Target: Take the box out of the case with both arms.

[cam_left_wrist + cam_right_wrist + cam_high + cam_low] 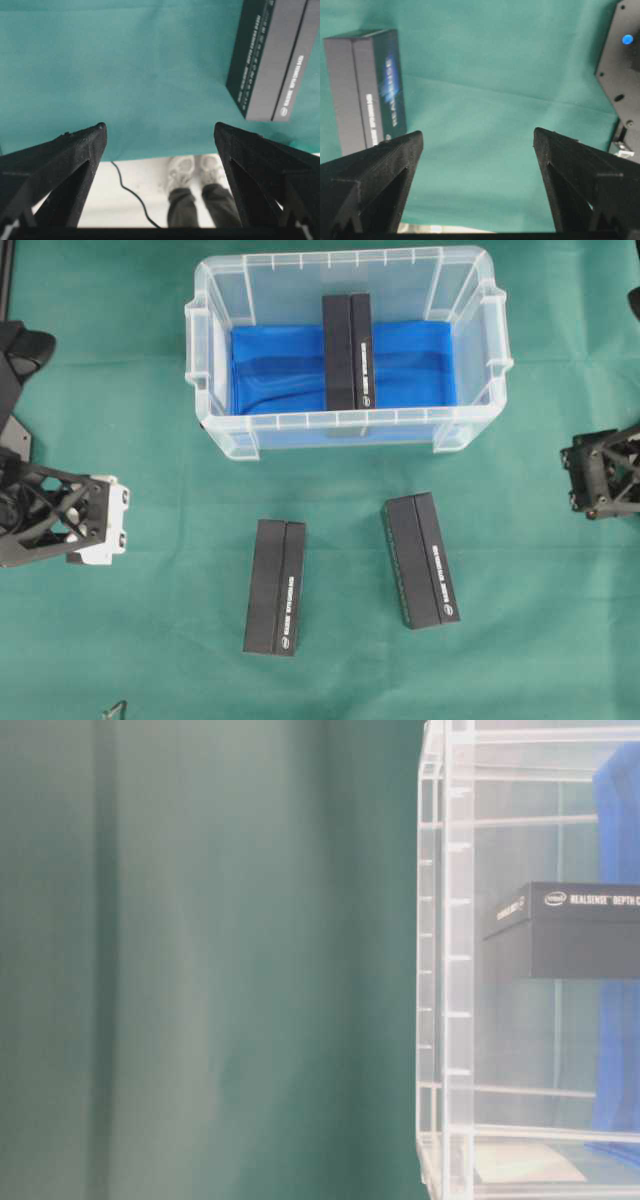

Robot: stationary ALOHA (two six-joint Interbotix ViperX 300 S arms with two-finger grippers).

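Fingers (75,165) on your left gripper (160,135) and fingers (385,175) on your right gripper (477,140) stand spread wide and empty, each parked at its own side of the green surface (120,390), well apart from the case (345,422). Your target box (347,350) stands upright in the middle of the case on the blue lining (270,370), while two matching boxes (275,586) (421,558) lie outside in front, so you risk seizing one of those, or catching the rim and dragging the light tub. Both arms are cut off overhead, the table-level view shows only one case corner, and the box's footing is unclear.
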